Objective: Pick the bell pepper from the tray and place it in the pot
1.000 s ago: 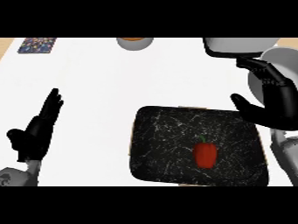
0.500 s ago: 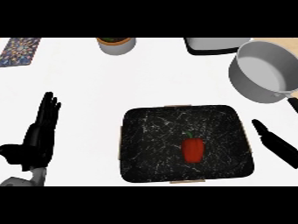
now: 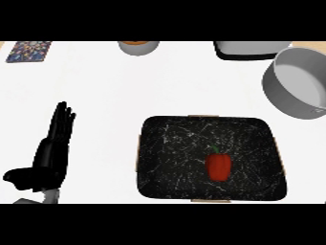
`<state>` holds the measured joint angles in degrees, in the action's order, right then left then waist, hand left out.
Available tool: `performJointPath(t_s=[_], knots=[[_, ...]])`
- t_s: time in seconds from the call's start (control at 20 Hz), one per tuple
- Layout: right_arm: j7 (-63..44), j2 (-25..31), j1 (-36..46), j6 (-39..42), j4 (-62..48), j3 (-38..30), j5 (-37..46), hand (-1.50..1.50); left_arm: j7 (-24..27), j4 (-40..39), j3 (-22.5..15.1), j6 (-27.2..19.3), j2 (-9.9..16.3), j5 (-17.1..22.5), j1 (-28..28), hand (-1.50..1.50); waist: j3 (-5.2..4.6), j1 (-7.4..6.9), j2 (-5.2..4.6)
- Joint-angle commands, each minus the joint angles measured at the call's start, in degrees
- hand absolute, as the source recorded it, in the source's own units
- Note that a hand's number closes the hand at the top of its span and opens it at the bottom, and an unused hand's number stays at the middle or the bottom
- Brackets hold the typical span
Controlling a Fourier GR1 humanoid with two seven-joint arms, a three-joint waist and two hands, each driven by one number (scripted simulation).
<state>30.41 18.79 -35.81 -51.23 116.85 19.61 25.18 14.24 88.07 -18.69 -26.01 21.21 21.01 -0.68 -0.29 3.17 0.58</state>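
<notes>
White counter: bell pepper upright lengthwise, stem away, on tray.

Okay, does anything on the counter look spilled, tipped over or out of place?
Nothing stands out. The bell pepper lies on the tray, the pot stands upright to the tray's upper right, and nothing looks spilled.

**No readable writing on my counter**

I can read no words, numbers, brands or signs anywhere here. The closest thing is the patterned mat at the upper left of the frame: it carries a busy multicoloured design, but no letters I can make out. The black tray in the lower centre has only pale marbled veins, no label. The pot at the upper right is plain grey, unmarked.
</notes>
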Motion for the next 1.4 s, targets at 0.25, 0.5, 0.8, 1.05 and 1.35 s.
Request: performJointPath(t_s=[0.25, 0.5, 0.8, 1.05, 1.35], knots=[[-18.08, -0.79, -21.42, 4.02, 1.35, 2.8, 23.64, -1.5, -0.64, 1.54, -1.92, -0.2, -0.88, -1.9, -2.0, 0.0, -0.32, -2.56, -1.67], [-31.72, -10.51, -20.4, 13.3, 4.33, 5.47, 39.24, -1.5, -2.04, 1.44, 0.38, 3.96, 1.59, 0.57, -3.27, 0.0, -0.11, -4.46, -1.69], [-48.17, -18.51, -10.11, 30.44, 7.46, 12.37, 55.09, -1.5, -2.13, 2.47, -1.67, 0.85, -1.57, -2.13, -2.26, 0.0, 0.12, -4.31, -1.06], [-64.93, -18.71, 1.57, 36.83, 0.52, 14.45, 59.75, -1.5, -1.83, 0.54, -0.29, 3.09, -1.26, -1.57, -1.61, 0.0, 0.21, -3.83, -0.86], [-68.62, -18.77, 10.42, 43.27, -2.66, 13.94, 56.08, -1.5, -3.89, 0.94, 2.78, 3.7, -2.61, -3.48, -2.76, 0.0, 0.28, -3.22, -0.56]])
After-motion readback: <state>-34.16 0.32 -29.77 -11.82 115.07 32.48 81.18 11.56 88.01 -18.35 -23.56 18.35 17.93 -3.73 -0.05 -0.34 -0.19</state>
